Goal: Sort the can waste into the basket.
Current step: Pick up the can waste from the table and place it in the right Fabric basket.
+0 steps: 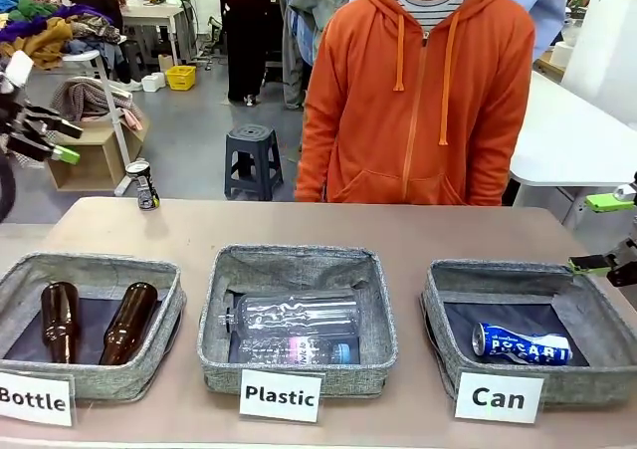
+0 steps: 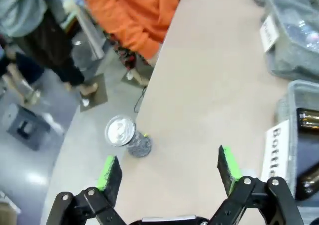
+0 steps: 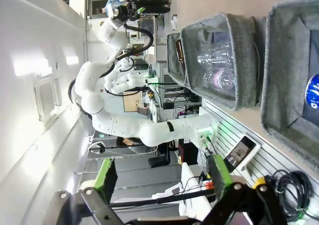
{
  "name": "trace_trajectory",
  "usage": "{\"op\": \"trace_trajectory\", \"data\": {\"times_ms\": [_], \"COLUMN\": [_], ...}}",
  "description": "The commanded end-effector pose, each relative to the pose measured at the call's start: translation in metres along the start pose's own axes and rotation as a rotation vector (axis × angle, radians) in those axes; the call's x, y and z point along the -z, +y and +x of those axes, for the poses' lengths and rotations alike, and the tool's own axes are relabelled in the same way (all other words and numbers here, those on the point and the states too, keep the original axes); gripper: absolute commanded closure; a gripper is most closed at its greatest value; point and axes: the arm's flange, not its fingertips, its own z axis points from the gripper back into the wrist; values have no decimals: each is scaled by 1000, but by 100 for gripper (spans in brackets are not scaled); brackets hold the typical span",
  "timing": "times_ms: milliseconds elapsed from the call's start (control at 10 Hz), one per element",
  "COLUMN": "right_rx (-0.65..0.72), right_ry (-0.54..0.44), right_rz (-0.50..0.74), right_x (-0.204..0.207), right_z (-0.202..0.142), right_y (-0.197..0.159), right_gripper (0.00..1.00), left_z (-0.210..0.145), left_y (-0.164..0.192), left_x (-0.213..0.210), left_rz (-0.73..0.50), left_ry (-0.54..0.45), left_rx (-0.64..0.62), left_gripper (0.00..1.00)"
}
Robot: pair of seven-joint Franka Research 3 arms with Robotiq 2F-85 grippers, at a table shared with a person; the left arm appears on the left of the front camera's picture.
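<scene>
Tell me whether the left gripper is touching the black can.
Apart. The front view shows the left gripper held well to the left of the black can, with a clear gap between them.

I log: Pocari can (image 1: 521,344) in Can basket (image 1: 518,268) (rightmost of three); Pepsi can (image 1: 145,184) on tabletop (image 1: 398,232), far-left, behind Bottle basket (image 1: 90,262).

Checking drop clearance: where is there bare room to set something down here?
Bare: the tabletop strip from the Can basket and Plastic basket back to the far edge, except the black can at its left end; also the Can basket floor left of the blue can. Crowded: the Plastic basket, filled by two clear bottles.
</scene>
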Motion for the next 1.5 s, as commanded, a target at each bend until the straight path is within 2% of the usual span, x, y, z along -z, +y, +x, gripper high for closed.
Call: {"op": "trace_trajectory", "data": {"times_ms": [0,100,400,700,1100,1400], "right_rx": [-7,-7,-7,-7,-7,-7], "right_ry": [8,8,8,8,8,8], "right_rz": [-2,-2,-2,-2,-2,-2], "right_x": [1,1,1,1,1,1], "right_z": [-2,-2,-2,-2,-2,-2], "right_y": [2,2,2,2,2,2], "right_gripper": [0,0,0,0,0,0], "left_z": [-18,-29,-52,-71,-92,-97], "left_y": [19,30,65,101,115,113], "left_x": [31,40,61,101,132,152], "left_rz": [-6,38,-21,-66,-144,-170], "left_ry": [13,27,4,-4,-12,-29], "left_rx": [-3,-25,-77,-202,-270,-250], "left_gripper": [0,0,0,0,0,0]}}
